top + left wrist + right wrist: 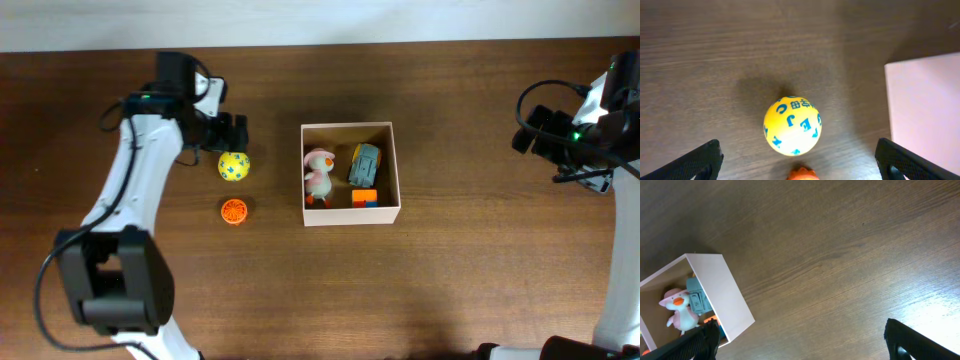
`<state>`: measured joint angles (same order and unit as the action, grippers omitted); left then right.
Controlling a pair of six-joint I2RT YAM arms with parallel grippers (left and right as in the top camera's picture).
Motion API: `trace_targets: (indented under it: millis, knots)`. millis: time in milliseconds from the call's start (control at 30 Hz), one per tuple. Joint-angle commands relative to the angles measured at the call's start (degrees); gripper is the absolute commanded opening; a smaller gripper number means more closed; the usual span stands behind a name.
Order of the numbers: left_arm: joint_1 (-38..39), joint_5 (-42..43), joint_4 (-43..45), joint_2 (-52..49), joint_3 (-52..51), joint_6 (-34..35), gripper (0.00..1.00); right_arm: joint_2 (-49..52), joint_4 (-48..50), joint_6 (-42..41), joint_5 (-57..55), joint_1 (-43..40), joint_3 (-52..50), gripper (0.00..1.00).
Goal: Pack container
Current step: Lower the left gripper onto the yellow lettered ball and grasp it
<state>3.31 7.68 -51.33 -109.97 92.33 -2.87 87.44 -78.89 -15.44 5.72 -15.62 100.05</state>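
The container (397, 170) is a square white-walled box with a tan inside at the table's middle. It holds a pink and white duck toy (318, 177), a grey-blue toy (364, 164) and an orange and blue block (364, 197). A yellow ball with blue letters (234, 166) and a small orange toy (234, 211) lie left of it. My left gripper (232, 132) is open, just behind the ball, which shows between its fingers in the left wrist view (792, 126). My right gripper (530, 128) is open and empty, far right of the container (725, 295).
The table is dark brown wood (470, 280). A pale wall edge runs along the back (400, 20). The container's white wall shows at the right in the left wrist view (925, 110).
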Motion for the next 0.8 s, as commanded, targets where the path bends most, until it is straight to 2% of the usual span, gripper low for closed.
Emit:
trace_targets:
  millis: [0, 67, 233, 333, 467, 500, 767]
  knots:
    - [1.4, -5.4, -0.2, -5.1, 1.0, -1.2, 0.99, 0.4, 0.0, 0.0, 0.7, -0.2, -0.6, 0.99]
    - [1.6, -6.0, 0.0, -7.6, 1.0, -0.5, 1.0, 0.4, 0.0, 0.0, 0.7, -0.2, -0.6, 0.99]
    - [1.5, -6.0, 0.1, -12.5, 1.0, -0.4, 0.89, 0.4, 0.0, 0.0, 0.7, -0.2, -0.6, 0.99]
    - [1.5, -6.0, 0.5, -13.9, 1.0, -0.4, 0.75, 0.4, 0.0, 0.0, 0.7, -0.2, -0.6, 0.99]
    - [1.6, -6.0, 0.7, -13.9, 1.5, -0.4, 0.44, 0.4, 0.0, 0.0, 0.7, -0.2, -0.6, 0.99]
    - [1.7, -6.0, 0.2, -13.9, 2.2, -0.4, 0.4, 0.4, 0.0, 0.0, 0.7, -0.2, -0.6, 0.99]
    - [4.8, -5.9, -13.9, -10.9, 16.8, -0.4, 0.34, 0.4, 0.0, 0.0, 0.7, -0.2, -0.6, 0.99]
